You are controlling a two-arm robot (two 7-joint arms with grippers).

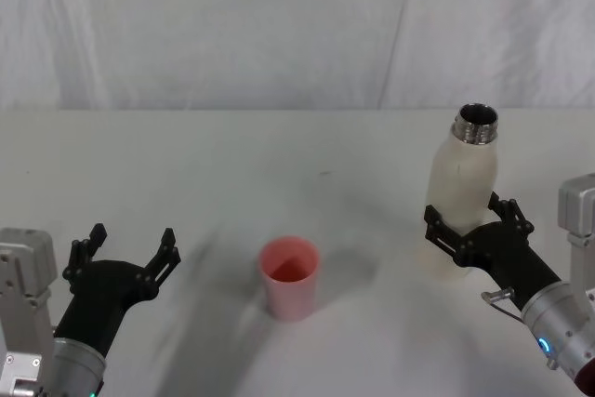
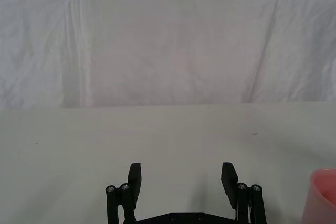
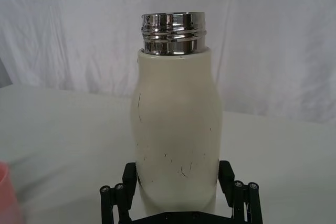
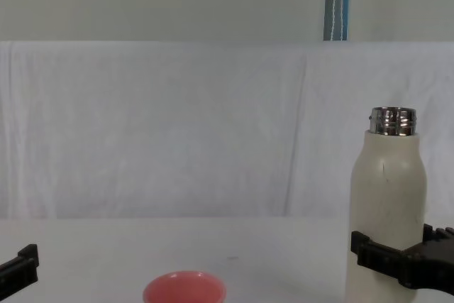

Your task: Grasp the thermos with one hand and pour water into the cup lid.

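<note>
Standing upright on the right side of the white table [image 1: 223, 165], thermos [image 1: 463, 194] with its steel neck uncapped, lower body sitting between the fingers of the right hand [image 1: 472, 223], which are open on both sides of it. Further left, near the middle of the table and well apart from the thermos, pink cup lid [image 1: 289, 277] sitting mouth up. Over on the left, left hand [image 1: 130, 254] just hovering with fingers spread wide, gripping nothing.

A plain white desk [image 1: 186, 165] fills the lower two-thirds of the head view. A cream-white thermos [image 1: 462, 194] stands upright on it at right of centre. A salmon-pink cup lid [image 1: 289, 277] stands open-side up at lower centre, well apart from the thermos.
</note>
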